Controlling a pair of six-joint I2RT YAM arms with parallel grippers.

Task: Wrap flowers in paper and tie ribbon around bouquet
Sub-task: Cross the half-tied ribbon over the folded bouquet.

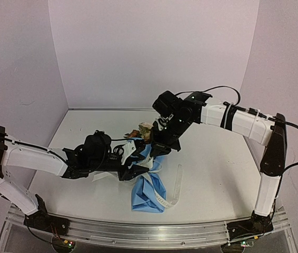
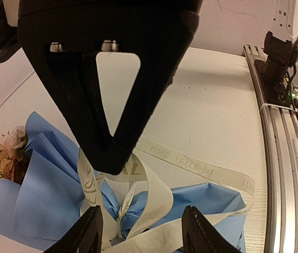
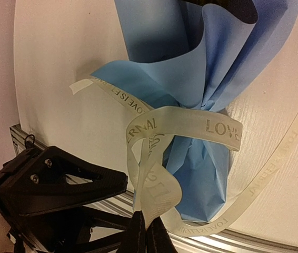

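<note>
From my right pincer (image 3: 148,234) upward, I see the paper (image 3: 201,89) in light blue, darker blue in its top fold. The ribbon (image 3: 191,124) at that pincer's tips is cream with grey-gold printed lettering. Left of my left pincer (image 2: 141,232), the flowers (image 2: 1,158) show cream, peach, rust-brown and green. Both pincers are black; the table (image 2: 207,121) is white, faintly wood-grained.

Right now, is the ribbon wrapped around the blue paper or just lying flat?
Wrapped. The ribbon circles the pinched middle of the bouquet, and the right gripper pinches a loose loop. Knotted? Cannot tell.
</note>
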